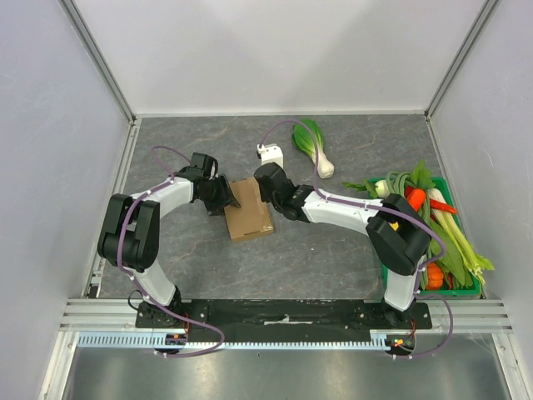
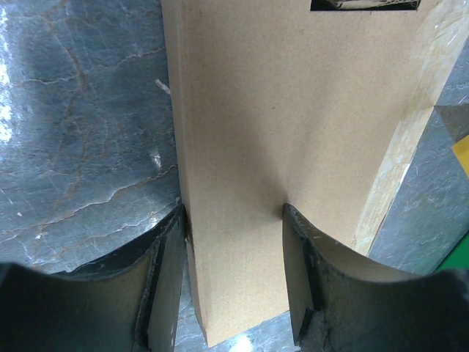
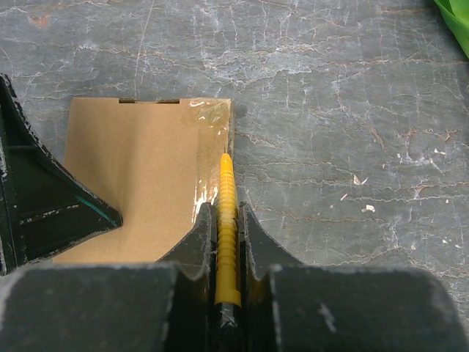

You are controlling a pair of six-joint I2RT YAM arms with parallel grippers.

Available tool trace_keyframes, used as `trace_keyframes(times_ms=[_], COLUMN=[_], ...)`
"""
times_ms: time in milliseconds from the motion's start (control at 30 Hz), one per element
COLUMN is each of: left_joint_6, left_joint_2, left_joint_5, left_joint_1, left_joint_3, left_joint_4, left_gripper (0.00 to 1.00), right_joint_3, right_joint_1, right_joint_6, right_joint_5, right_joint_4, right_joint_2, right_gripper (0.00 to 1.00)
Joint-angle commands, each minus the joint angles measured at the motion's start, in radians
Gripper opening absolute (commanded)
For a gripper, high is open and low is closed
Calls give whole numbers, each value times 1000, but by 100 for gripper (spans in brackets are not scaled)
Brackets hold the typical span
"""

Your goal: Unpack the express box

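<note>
The express box (image 1: 248,210) lies flat on the desk (image 1: 333,258) at the centre of the top view, its taped side facing my right gripper (image 1: 266,187). My left gripper (image 1: 228,197) is closed over the box's left rim, I judge to steady it. My right gripper is clamped on a yellow ridged tool (image 3: 226,213), whose tip sits at the tape (image 3: 212,119), likely placed to slit the seam. The bok choy (image 1: 312,143) lies apart, toward the upper right.
</note>
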Motion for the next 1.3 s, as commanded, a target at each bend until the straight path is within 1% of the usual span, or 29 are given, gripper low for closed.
trace_keyframes(times_ms=[0, 133, 300, 1267], left_joint_6=[-1, -1, -2, -2], left_joint_2=[58, 58, 56, 58], left_joint_5=[-76, -76, -78, -73], left_joint_1=[-5, -3, -3, -3], left_joint_3=[-25, -23, -23, -23], left_joint_4=[-76, -77, -76, -79], left_gripper=[20, 20, 20, 20], right_joint_3=[22, -5, -6, 8], right_joint_1=[-4, -6, -6, -6], right_joint_6=[-6, -3, 2, 7], right_joint_5=[32, 33, 31, 31], right_joint_4=[26, 59, 59, 20], right_joint_2=[-12, -23, -23, 20], right_gripper=[0, 0, 0, 0])
